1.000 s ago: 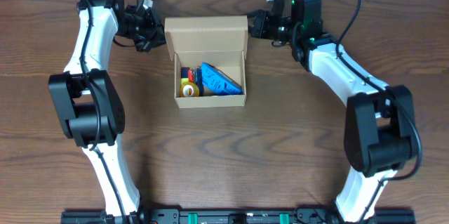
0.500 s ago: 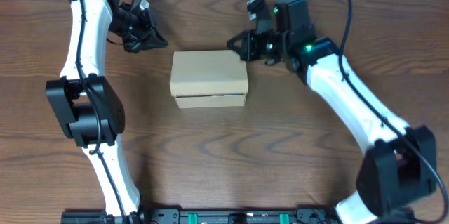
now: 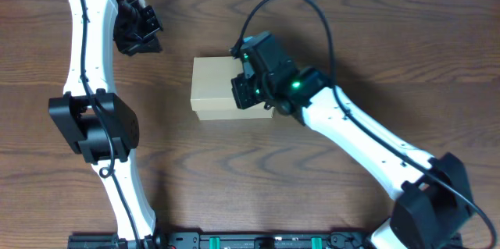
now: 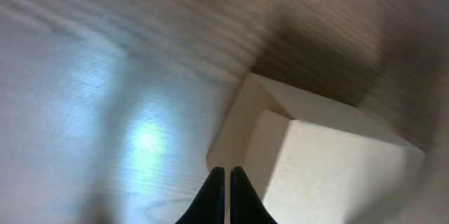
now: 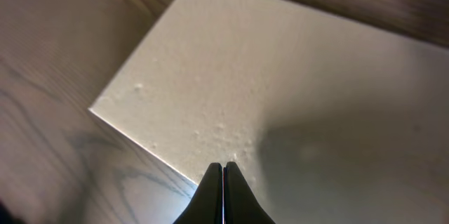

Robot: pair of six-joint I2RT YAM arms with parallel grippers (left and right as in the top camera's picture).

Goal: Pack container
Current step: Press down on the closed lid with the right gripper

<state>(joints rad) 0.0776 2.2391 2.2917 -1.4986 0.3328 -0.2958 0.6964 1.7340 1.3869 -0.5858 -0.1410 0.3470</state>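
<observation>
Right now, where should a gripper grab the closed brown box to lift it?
Probably from above, open fingers straddling the container across its shorter span, on the front and back walls of its bare left half. It lies flat and closed, and the right gripper covers the right part.

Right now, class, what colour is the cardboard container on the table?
The container is plain tan-brown; the overhead view shows it best.

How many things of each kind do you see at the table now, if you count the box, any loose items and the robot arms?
Cardboard box: 1 (lid shut, so anything inside is hidden)
Loose items in view: 0
Robot arms: 2 (left arm, right arm)
Total: 3
</observation>
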